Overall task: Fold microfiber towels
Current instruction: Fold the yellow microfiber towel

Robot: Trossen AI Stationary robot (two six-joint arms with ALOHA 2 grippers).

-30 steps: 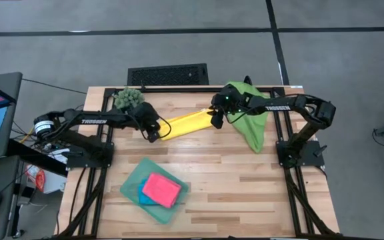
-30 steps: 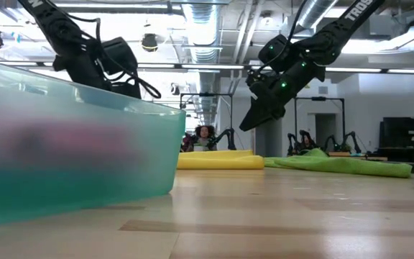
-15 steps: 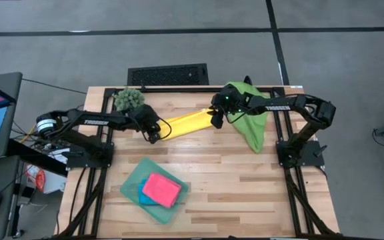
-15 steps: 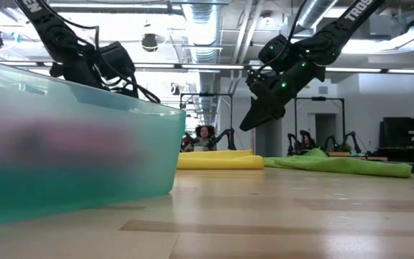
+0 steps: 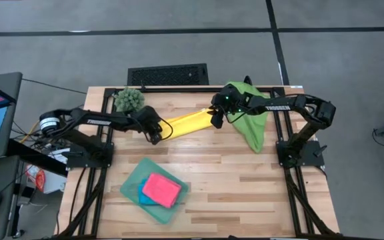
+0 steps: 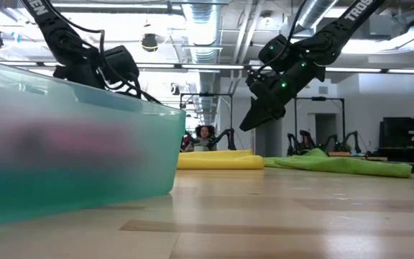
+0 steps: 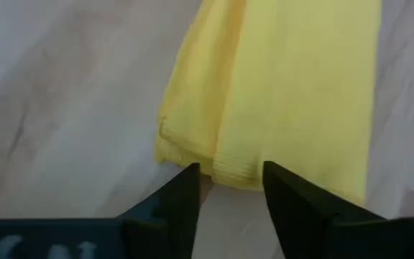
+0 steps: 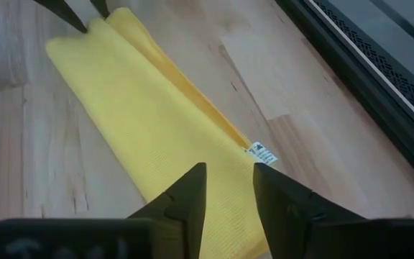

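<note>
A yellow towel (image 5: pixel 189 121), folded into a long strip, lies flat on the table's far half between my two grippers. My left gripper (image 7: pixel 232 171) is open at the strip's left end, one fingertip on either side of a fold of that end (image 7: pixel 234 173). My right gripper (image 8: pixel 228 176) is open and hovers over the strip's right end. In the low view, my right gripper (image 6: pixel 244 126) is clear of the cloth. A green towel (image 5: pixel 251 123) lies crumpled at the far right under my right arm. A pink towel (image 5: pixel 161 189) lies on a blue one (image 5: pixel 144 197) in the tray. My left gripper comes slanting down from the table's left, with its open fingertips (image 7: pixel 189 176) astride the yellow strip's left end (image 7: pixel 221 167), which lies flat on the table. Whether the fingertips touch the cloth I cannot tell.
A translucent teal tray (image 5: pixel 131 185) stands on the near left half of the table and fills the left of the low view. A spiky green ball plant (image 5: pixel 129 99) sits at the far left corner. Bare wood lies at the near right.
My left arm has leaned a little further out over the table, while its gripper stays at the yellow strip's left end. The towels have not moved.
</note>
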